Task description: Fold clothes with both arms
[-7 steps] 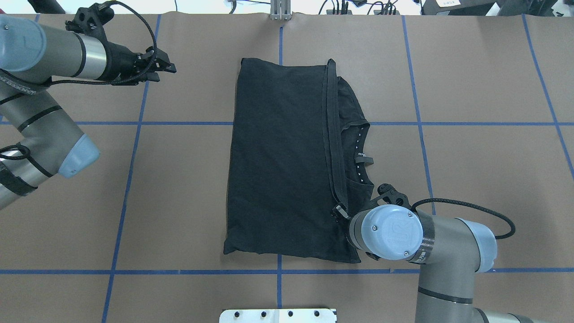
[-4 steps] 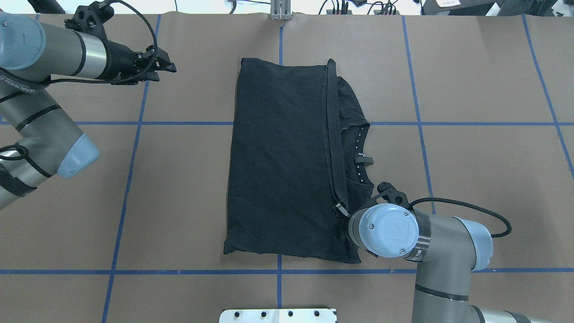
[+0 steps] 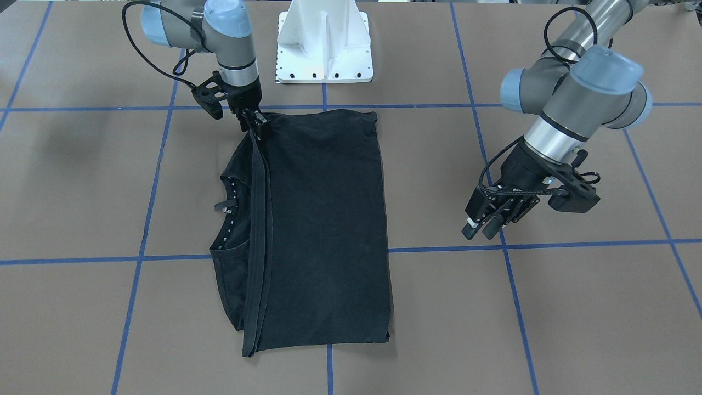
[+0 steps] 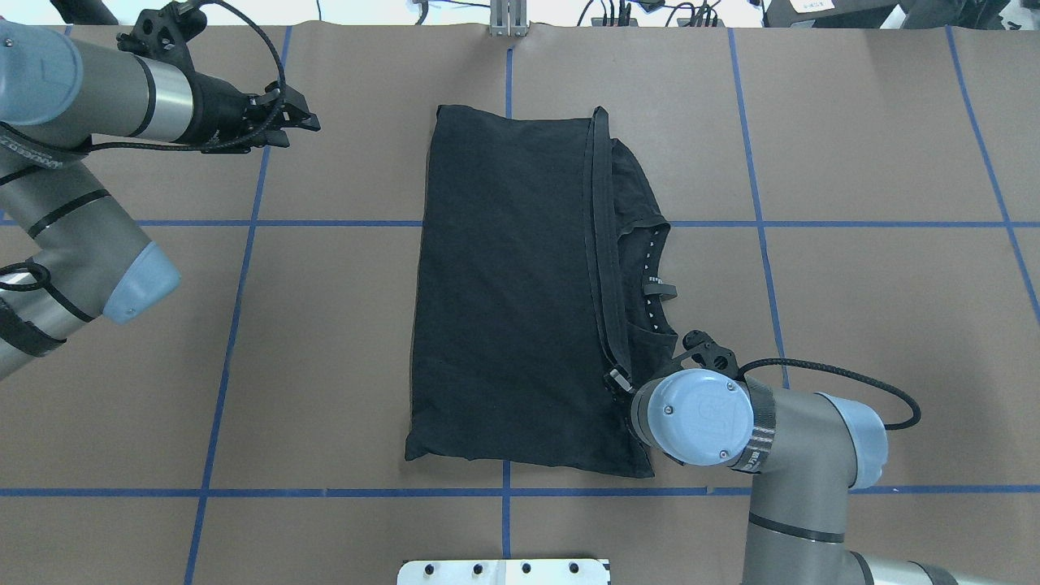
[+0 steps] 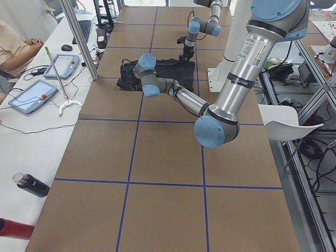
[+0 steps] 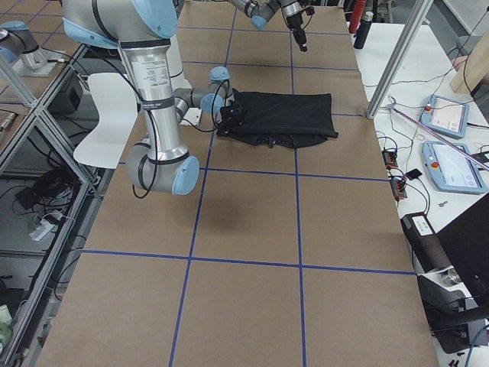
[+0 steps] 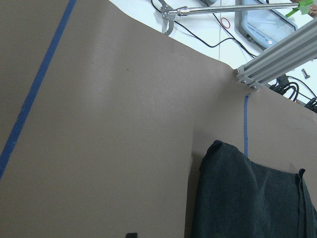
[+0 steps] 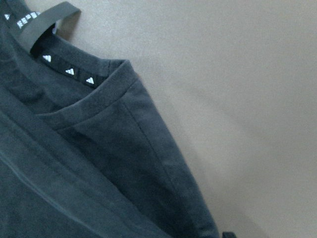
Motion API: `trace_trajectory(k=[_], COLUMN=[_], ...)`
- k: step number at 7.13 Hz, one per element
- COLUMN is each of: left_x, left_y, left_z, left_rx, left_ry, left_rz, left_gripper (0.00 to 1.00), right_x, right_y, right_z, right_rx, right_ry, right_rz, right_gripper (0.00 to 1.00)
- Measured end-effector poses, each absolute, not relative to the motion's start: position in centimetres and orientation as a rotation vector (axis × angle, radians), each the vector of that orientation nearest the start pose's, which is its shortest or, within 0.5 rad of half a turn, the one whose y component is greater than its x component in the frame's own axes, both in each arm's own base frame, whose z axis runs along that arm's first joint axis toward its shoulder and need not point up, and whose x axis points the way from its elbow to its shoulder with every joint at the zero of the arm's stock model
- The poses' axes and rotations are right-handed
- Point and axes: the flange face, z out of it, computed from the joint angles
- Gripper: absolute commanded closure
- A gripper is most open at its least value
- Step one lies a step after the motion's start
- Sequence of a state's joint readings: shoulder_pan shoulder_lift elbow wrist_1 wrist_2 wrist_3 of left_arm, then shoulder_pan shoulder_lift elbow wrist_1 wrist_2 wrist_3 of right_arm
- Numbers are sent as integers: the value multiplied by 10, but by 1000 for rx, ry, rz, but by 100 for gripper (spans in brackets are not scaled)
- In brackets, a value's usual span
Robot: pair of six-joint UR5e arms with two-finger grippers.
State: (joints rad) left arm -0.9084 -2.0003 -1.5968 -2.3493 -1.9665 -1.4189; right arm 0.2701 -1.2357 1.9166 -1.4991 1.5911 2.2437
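The black T-shirt [image 4: 504, 284] lies folded lengthwise into a long rectangle in the middle of the table, with its collar [image 4: 650, 276] and a narrow strip showing along its right edge. My right gripper [image 3: 258, 125] points down at the near right corner of the hem [image 4: 616, 379] and is still part open at the T-shirt. The right wrist view shows the collar [image 8: 74, 79] and dark cloth beside bare table. My left gripper [image 3: 480, 229] hangs open over bare table, well to the left of the shirt [image 3: 323, 230] at the far side [image 4: 305, 123]. It holds nothing.
Blue tape lines divide the brown table into squares. The white pedestal base [image 3: 324, 44] stands at the near edge, and an aluminium post [image 4: 508, 20] at the far edge. A side table with tablets [image 6: 451, 164] and a seated person [image 5: 13, 47] lie beyond.
The right arm's wrist has shifted slightly left toward the shirt's corner while its fingertip stays at the hem. The shirt and the left arm look unchanged.
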Motion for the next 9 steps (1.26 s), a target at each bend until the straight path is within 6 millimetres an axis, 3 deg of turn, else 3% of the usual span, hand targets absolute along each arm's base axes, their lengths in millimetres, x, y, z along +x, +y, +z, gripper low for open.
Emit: trace_trajectory(k=[9], left_x=[324], left_y=[-570], left_z=[313], left_rx=[321], left_ry=[1231], left_rz=[-409], left_gripper=[43], right_x=[-532], right_y=[-278], right_z=[326], right_rx=[-180], right_ry=[-746], right_rz=[882], right_gripper=[32])
